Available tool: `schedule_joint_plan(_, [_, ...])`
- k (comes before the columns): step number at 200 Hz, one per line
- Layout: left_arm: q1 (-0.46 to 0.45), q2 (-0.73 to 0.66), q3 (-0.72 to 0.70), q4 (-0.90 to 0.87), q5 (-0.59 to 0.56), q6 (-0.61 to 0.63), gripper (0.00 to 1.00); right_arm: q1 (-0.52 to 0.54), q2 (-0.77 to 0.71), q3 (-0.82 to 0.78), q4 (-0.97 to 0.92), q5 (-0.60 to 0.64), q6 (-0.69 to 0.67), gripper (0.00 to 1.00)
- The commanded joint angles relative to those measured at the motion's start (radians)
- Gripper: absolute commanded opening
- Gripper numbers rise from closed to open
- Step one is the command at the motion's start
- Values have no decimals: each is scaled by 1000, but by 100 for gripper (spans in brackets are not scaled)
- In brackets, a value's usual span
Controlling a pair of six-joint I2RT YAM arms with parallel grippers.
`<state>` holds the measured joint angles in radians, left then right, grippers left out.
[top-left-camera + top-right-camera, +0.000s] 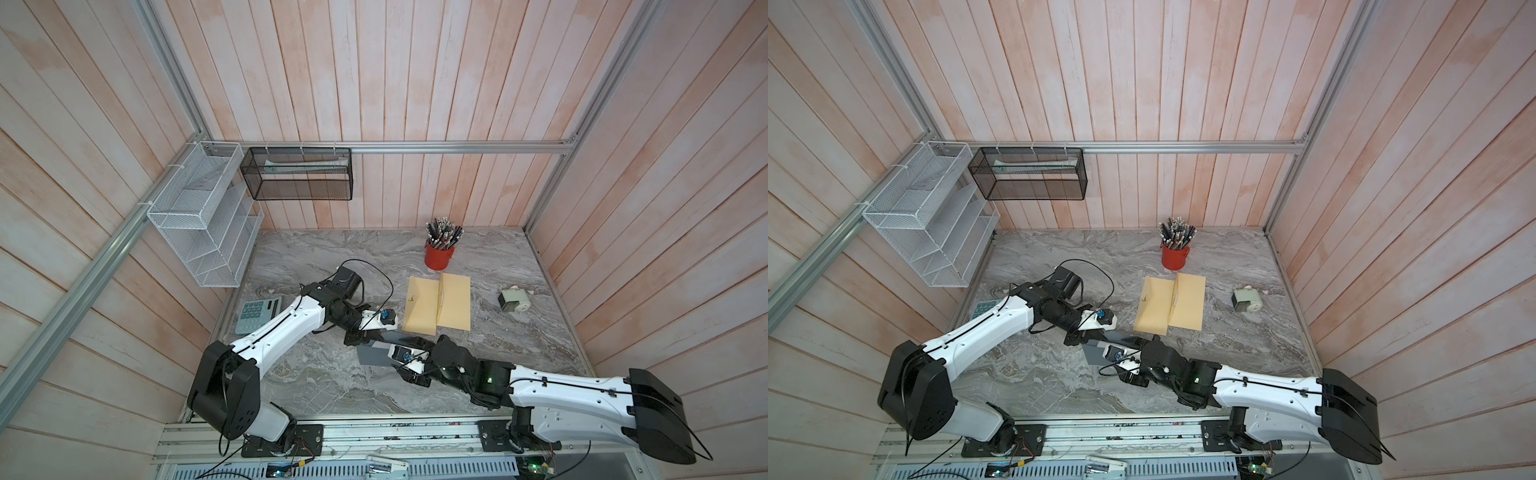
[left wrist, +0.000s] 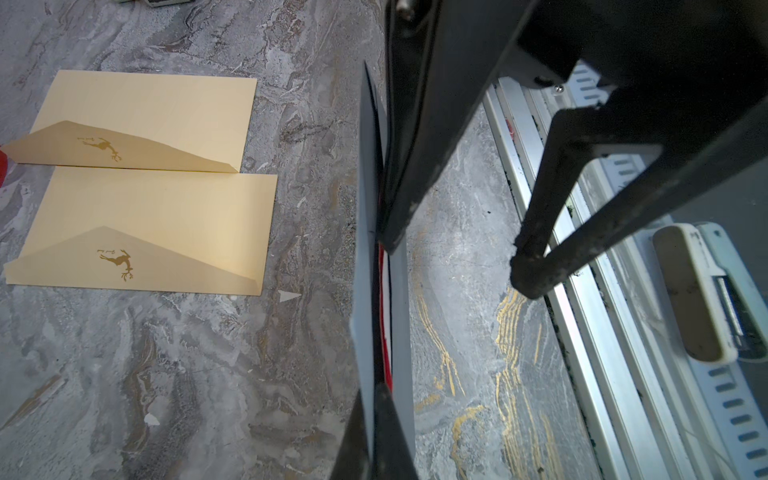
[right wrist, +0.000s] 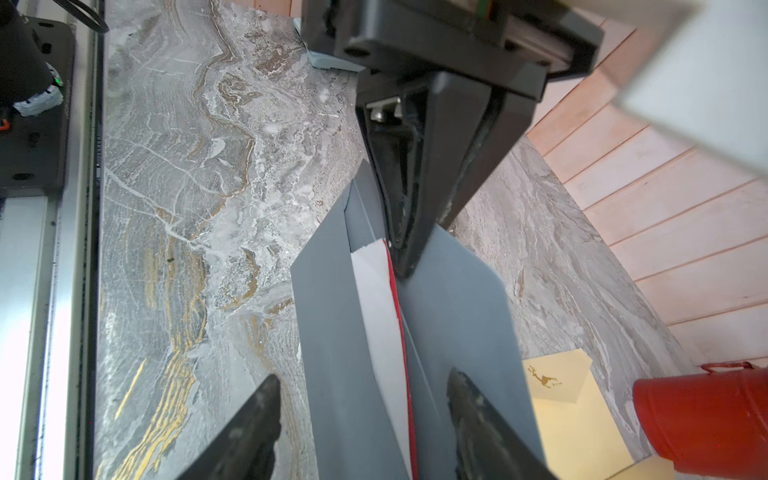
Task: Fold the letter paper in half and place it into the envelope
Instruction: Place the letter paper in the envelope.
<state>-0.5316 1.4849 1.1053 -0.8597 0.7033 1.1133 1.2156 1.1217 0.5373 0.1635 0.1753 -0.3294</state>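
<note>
— Whereabouts of letter paper (image 3: 374,299)?
— Tucked inside grey envelope (image 3: 328,353) over table (image 1: 498,365); left gripper (image 3: 409,249) clamped on envelope edge; right gripper (image 3: 362,395) spread wide astride it.
— Handling?
— Probably light, floppy, slippery; better pinched near the fold, gently.

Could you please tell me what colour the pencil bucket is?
Red; the round metal pencil bucket shows best in a top view.

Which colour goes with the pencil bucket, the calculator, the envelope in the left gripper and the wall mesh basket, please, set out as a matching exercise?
1. pencil bucket
2. calculator
3. envelope in the left gripper
4. wall mesh basket

a. black
b. grey
c. red
d. teal

Pairs: 1-c, 2-d, 3-b, 4-a.
</note>
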Motion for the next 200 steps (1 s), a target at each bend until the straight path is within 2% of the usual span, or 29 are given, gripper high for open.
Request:
schedule_joint_plan(1, [-5,6,9,-17,29,-7,0,15,51,14,60,20,-21,67])
schedule_joint_plan(63, [-6,7,9,-15,30,-7,0,21,147,35,114,29,-12,67])
schedule_joint_plan(137, [-5,8,14,-18,34,-7,0,44,121,47,107,82,-28,67])
schedule_joint_plan(200, [-5,7,14,-17,38,-7,0,43,197,73,143,115,-42,68])
